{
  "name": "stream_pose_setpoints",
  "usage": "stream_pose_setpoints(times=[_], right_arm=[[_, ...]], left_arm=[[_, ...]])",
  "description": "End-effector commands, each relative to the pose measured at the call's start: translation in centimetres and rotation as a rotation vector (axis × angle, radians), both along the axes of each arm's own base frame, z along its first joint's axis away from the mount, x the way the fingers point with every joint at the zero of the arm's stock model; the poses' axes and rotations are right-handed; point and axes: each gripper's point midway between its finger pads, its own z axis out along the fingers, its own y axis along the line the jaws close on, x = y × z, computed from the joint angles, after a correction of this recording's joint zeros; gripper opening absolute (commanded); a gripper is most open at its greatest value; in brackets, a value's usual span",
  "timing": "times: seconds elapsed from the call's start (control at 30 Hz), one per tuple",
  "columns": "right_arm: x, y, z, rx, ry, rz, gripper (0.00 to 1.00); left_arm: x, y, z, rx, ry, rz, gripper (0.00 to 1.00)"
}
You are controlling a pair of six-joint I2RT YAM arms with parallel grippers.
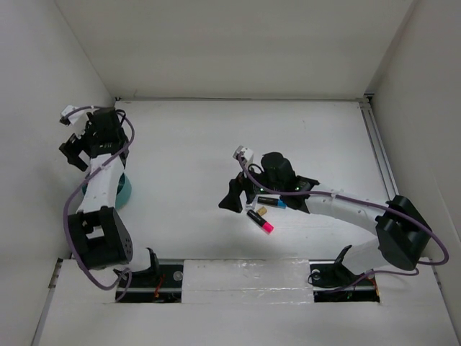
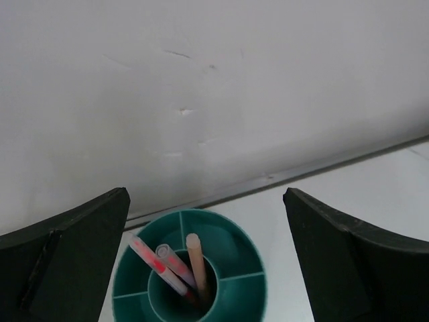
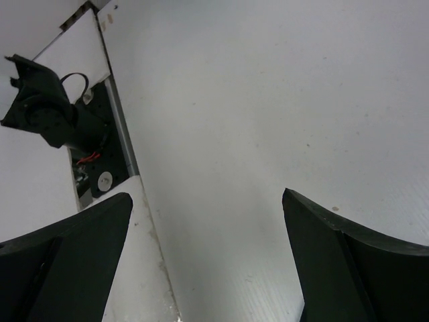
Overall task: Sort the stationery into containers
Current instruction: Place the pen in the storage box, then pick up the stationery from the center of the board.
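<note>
While 3 pens stand in the teal organizer, 2 markers lie unsorted on the tabletop; left fingers and right fingers gape, released.

A white table sits boxed by plain white walls under even light.

The organizer is teal throughout, dividers included. In its centre well stand a white pink-banded pen, a pale clear-capped pen with pink on its barrel, and a plain tan stick. On the white table lie a black pink-ended marker, a black blue-ended marker and a tan bit. The left arm and right arm are white with black joints (their cables purple). The left gripper and right gripper are matt black.
</note>
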Motion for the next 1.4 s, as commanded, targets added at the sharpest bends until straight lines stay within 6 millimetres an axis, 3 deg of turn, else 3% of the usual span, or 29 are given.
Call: stream_pose_setpoints(times=[0.0, 0.13, 0.17, 0.23, 0.27, 0.33, 0.37, 0.43, 0.5, 0.57, 0.67, 0.73, 0.87, 1.03, 1.13, 1.37], right_arm=[[1.9, 0.2, 3.8, 0.059, -0.081, -0.107, 1.00], [4.6, -2.1, 3.5, -0.005, -0.072, -0.335, 1.00], [6.3, -3.5, 3.1, -0.051, -0.095, -0.453, 1.00], [7.4, -5.3, 3.1, -0.120, -0.084, -0.572, 1.00], [8.7, -6.9, 3.1, -0.165, -0.111, -0.676, 1.00], [9.7, -8.6, 4.3, -0.189, -0.112, -0.778, 1.00], [9.4, -9.9, 3.9, -0.223, -0.077, -0.832, 1.00], [9.7, -11.6, 4.3, -0.242, -0.078, -0.910, 1.00], [9.3, -12.6, 4.8, -0.230, -0.081, -0.920, 1.00], [9.4, -14.0, 4.3, -0.238, -0.076, -0.947, 1.00], [9.5, -15.7, 3.6, -0.246, -0.024, -0.982, 1.00], [9.3, -16.7, 2.7, -0.277, 0.014, -1.020, 1.00], [9.7, -19.1, 1.2, -0.316, 0.062, -1.142, 1.00], [10.6, -22.2, -1.1, -0.344, 0.171, -1.287, 1.00], [10.7, -22.4, -1.8, -0.343, 0.198, -1.310, 0.99], [10.1, -20.5, -3.5, -0.376, 0.224, -1.266, 0.98]], left_arm=[[0.4, -2.3, 5.2, -0.068, -0.221, -0.127, 1.00], [2.2, -8.0, 8.9, -0.103, -0.336, -0.433, 1.00], [2.8, -11.4, 10.4, -0.102, -0.354, -0.542, 1.00], [2.9, -15.0, 12.0, -0.090, -0.372, -0.656, 1.00], [2.0, -17.9, 13.5, -0.081, -0.416, -0.701, 1.00], [0.6, -20.7, 15.3, -0.136, -0.519, -0.732, 1.00], [0.1, -24.2, 16.6, -0.181, -0.566, -0.880, 1.00], [-2.3, -26.3, 18.5, -0.205, -0.663, -1.070, 1.00], [-4.4, -28.4, 18.5, -0.200, -0.711, -1.261, 1.00], [-5.3, -29.2, 19.2, -0.165, -0.749, -1.339, 1.00], [-5.3, -29.0, 18.6, -0.177, -0.749, -1.328, 1.00], [-4.4, -29.3, 17.8, -0.199, -0.701, -1.312, 1.00], [-3.3, -31.8, 16.7, -0.219, -0.588, -1.427, 1.00], [-2.3, -31.6, 15.5, -0.252, -0.524, -1.378, 1.00], [-2.1, -31.0, 15.5, -0.242, -0.527, -1.342, 1.00], [-1.8, -30.9, 14.9, -0.243, -0.507, -1.326, 1.00]])
